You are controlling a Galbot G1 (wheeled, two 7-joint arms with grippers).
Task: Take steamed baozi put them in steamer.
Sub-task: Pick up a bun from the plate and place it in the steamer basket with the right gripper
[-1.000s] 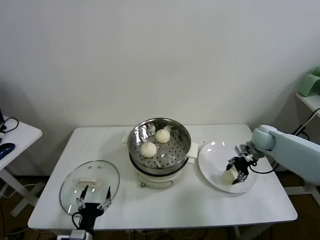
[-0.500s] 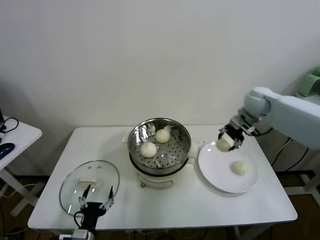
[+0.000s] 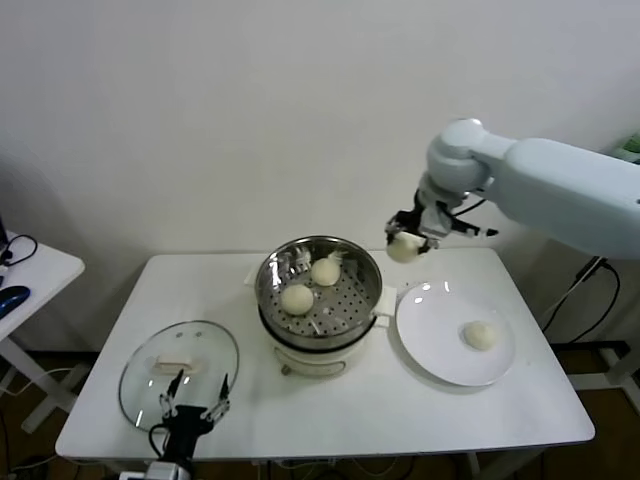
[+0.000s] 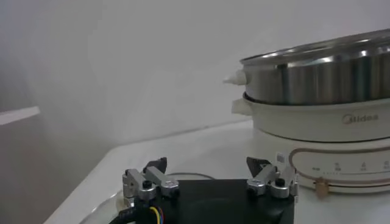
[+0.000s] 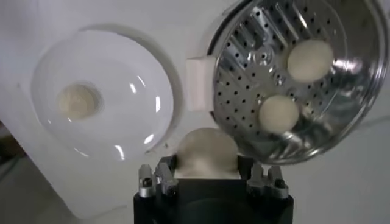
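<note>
My right gripper [image 3: 408, 240] is high in the air between the white plate and the steamer [image 3: 318, 285], shut on one cream-white baozi [image 3: 403, 247]. In the right wrist view that baozi [image 5: 207, 153] fills the space between the jaws of the right gripper [image 5: 207, 173]. Two baozi [image 3: 297, 298] [image 3: 325, 271] lie on the perforated floor of the steamer [image 5: 304, 73]. One more baozi [image 3: 480, 335] rests on the plate [image 3: 440, 345]. My left gripper [image 3: 190, 408] is parked low at the table's front left, open and holding nothing.
A round glass lid [image 3: 180, 372] lies flat on the table just behind the left gripper. The steamer sits on a white cooker base [image 4: 323, 128]. A small side table [image 3: 25, 275] stands off to the left, and the wall is close behind.
The right gripper lifted a baozi off the plate and carried it up and left, toward the steamer. One baozi stays on the plate. The left arm has not moved.
</note>
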